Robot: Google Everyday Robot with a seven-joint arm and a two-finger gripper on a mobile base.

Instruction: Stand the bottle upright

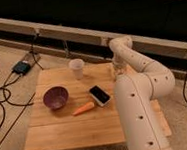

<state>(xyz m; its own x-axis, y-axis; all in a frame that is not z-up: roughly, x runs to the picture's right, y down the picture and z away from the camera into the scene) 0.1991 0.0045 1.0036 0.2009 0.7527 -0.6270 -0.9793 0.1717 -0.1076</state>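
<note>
Camera view: arm point(139, 97) rose from the near right of the surface point(68, 135), bent at the top and dropped its tip over the far right corner. End effector point(118, 72) sat there, low, just above or at the wood, mostly masked by the arm's own links. It was part open; whether it was holding anything: could not tell.

Bottle not made out anywhere on the open wood. Judged it to lie behind the arm, near the end effector, but that spot was hidden. No upright bottle was on show, so the task read as not yet done. The grasp, if any, was unconfirmed. Left to do: tip it up, set it down, let go.

Room: cup point(77, 68) stood near the far edge, well left of the end effector. Bowl point(55, 97) was at mid-left. Phone point(99, 95) and carrot point(84, 108) lay centre, close together and just beside the arm's trunk. Bare wood showed between cup and end effector, the likeliest place to stand the bottle. The far and right edges ran close to the working spot, so a roll-off was a risk. Cables point(4, 99) trailed on the floor to the left, apart from the work.
</note>
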